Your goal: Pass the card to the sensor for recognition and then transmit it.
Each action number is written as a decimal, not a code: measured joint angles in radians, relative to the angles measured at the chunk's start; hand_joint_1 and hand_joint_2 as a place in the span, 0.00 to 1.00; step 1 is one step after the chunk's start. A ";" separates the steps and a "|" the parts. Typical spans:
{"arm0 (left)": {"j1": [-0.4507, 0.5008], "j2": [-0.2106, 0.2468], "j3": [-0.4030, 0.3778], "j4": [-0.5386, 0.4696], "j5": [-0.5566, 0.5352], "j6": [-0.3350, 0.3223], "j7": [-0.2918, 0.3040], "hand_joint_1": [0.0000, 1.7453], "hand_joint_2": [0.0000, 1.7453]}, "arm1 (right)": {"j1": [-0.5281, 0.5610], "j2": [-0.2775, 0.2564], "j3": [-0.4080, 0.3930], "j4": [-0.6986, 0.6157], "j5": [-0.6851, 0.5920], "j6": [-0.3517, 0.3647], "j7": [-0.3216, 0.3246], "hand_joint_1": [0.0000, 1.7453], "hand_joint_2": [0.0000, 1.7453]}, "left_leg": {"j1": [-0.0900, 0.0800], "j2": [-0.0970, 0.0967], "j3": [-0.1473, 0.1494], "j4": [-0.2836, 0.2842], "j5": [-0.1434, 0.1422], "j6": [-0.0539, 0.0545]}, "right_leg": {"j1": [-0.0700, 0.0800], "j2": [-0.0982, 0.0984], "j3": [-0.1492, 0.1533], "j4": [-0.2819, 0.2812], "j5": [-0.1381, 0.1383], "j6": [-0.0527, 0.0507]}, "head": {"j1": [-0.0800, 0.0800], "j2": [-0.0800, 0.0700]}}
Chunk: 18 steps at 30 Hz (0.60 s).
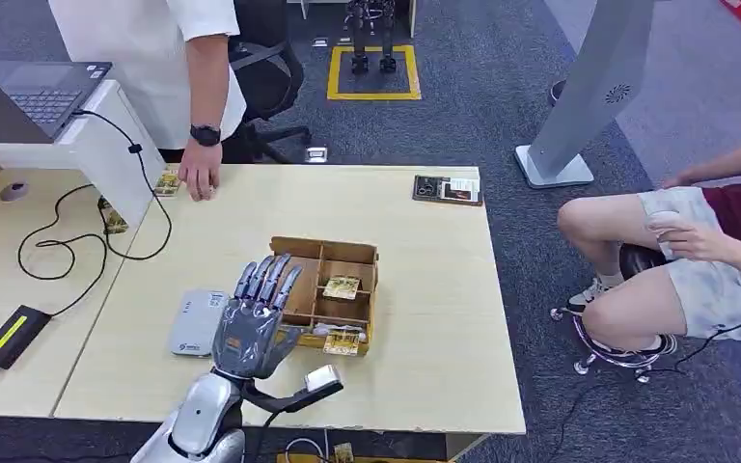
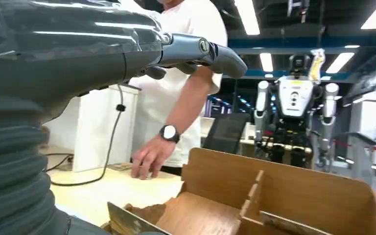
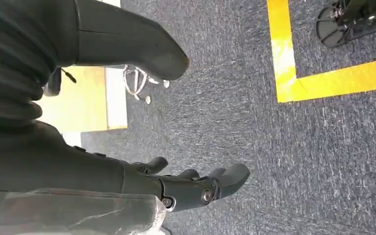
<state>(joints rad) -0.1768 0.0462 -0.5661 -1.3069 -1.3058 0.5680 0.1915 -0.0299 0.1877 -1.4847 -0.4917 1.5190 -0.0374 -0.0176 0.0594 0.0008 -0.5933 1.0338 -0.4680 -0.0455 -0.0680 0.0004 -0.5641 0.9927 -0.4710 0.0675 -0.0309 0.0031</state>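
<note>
We see our left robot hand spread and empty above the divided wooden box on the worktop; two cards lie inside, the white sensor just left. Our right robot hand hangs open, empty.

The head view looks steeply down on the table from its near edge. The left wrist view sits low and close beside the wooden box, sharing it and the standing person. The right wrist view faces the carpet.
</note>
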 joint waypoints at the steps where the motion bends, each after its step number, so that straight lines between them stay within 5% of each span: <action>1: 0.000 0.000 0.002 0.000 -0.002 -0.002 0.001 0.00 1.00 | 0.000 0.001 -0.001 -0.002 0.000 0.000 0.000 0.00 1.00 | 0.000 0.000 0.000 0.000 0.000 0.000 | 0.000 0.000 0.000 0.000 0.000 0.000 | 0.001 0.000; 18: -0.001 0.006 0.004 0.009 -0.093 -0.093 0.056 0.00 1.00 | -0.002 0.004 -0.014 -0.006 0.021 0.004 -0.010 0.00 1.00 | 0.000 0.000 0.000 0.000 0.000 0.000 | 0.000 0.000 0.000 0.000 0.000 0.000 | 0.000 0.000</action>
<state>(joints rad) -0.1782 0.0526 -0.5619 -1.2981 -1.3985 0.4749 0.2472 -0.0314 0.1915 -1.4988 -0.4978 1.5396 -0.0336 -0.0275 0.0594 0.0008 -0.5933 1.0338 -0.4680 -0.0455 -0.0680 0.0002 -0.5643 0.9927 -0.4710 0.0675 -0.0305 0.0030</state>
